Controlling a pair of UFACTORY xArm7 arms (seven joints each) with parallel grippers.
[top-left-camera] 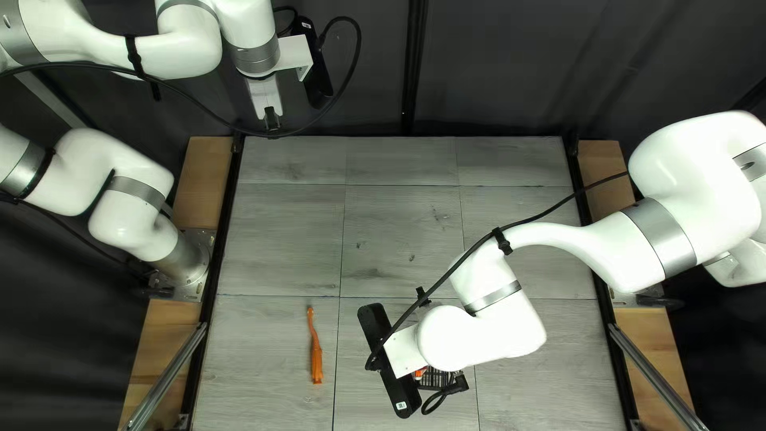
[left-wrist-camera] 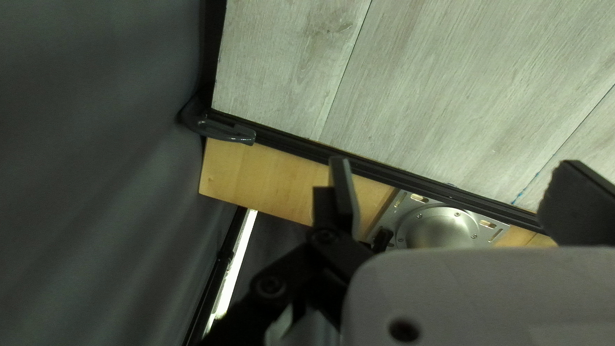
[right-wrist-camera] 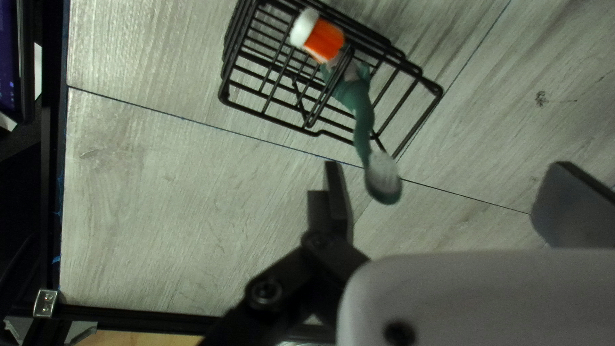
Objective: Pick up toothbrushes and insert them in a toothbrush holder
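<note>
Orange toothbrush (top-left-camera: 316, 351) lies loose on the gray wood-look desk (top-left-camera: 399, 231), left of the holder in the top left view, roughly lengthwise to the desk sides, touching nothing. Black wire toothbrush holder (right-wrist-camera: 272, 114) has one green toothbrush (right-wrist-camera: 363, 118) in it, leaning, pale-bristled head out past the rim. An orange-and-white piece (right-wrist-camera: 325, 40) also shows at the holder; can't tell if it's a second brush's end. My read: at least one brush in, the orange one on the desk left to pick and insert, so past the start, not done. Right end effector (right-wrist-camera: 448, 166) is wide open, holding nothing, near the green head, which sits just ahead between the finger lines. Left end effector (left-wrist-camera: 455, 162) is also wide open, holding nothing, parked up by the desk's far left corner. Edges: orange brush is well in from the left black rail (left-wrist-camera: 384, 172); the near edge is out of the top left view, so can't judge clearance there. Bare boards between brush and holder give a short free path. Right arm (top-left-camera: 479, 331) covers part of the holder from above; I'd lift before swinging, since a low move could catch the green head or tip the wire.
</note>
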